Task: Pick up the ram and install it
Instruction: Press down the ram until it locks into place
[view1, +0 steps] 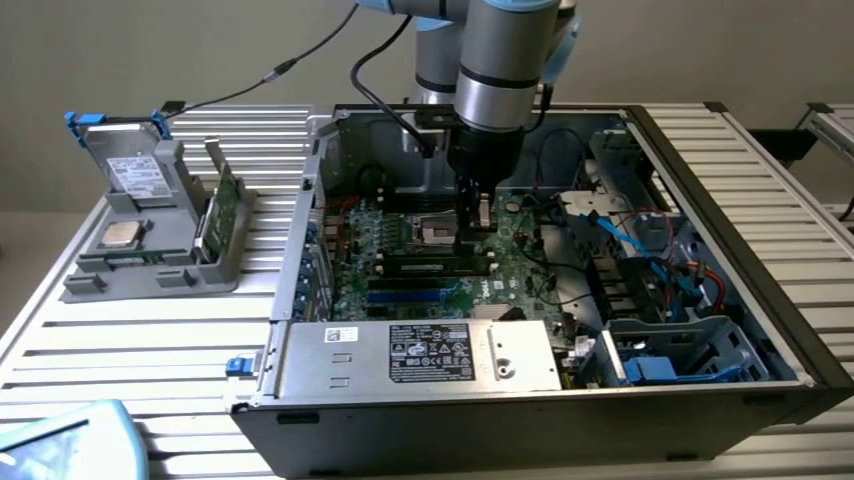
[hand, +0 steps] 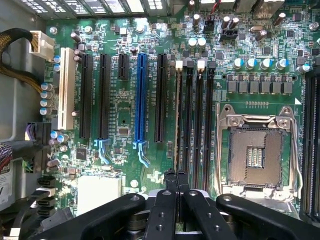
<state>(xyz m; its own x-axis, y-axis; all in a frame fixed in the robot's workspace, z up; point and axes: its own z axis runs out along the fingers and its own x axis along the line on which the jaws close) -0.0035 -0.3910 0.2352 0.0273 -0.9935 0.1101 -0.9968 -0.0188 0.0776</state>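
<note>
The ram (hand: 178, 120) stands edge-up in the memory slot nearest the long black expansion slots, seen as a thin brownish line. In the exterior view it is a dark stick (view1: 427, 266) lying across the motherboard (view1: 400, 235) inside the open computer case. My gripper (hand: 176, 182) is shut, its two fingers pressed together right over one end of the stick. From outside, the gripper (view1: 478, 235) reaches straight down into the case at that end. I cannot tell whether the fingertips touch the stick.
The empty processor socket (hand: 255, 155) lies beside the memory slots. A grey holder (view1: 147, 260) on the slatted table carries a drive with blue handles (view1: 134, 175), a silver chip (view1: 120, 235) and an upright green board (view1: 220, 210). The power supply (view1: 414, 355) and cables (view1: 627, 240) crowd the case.
</note>
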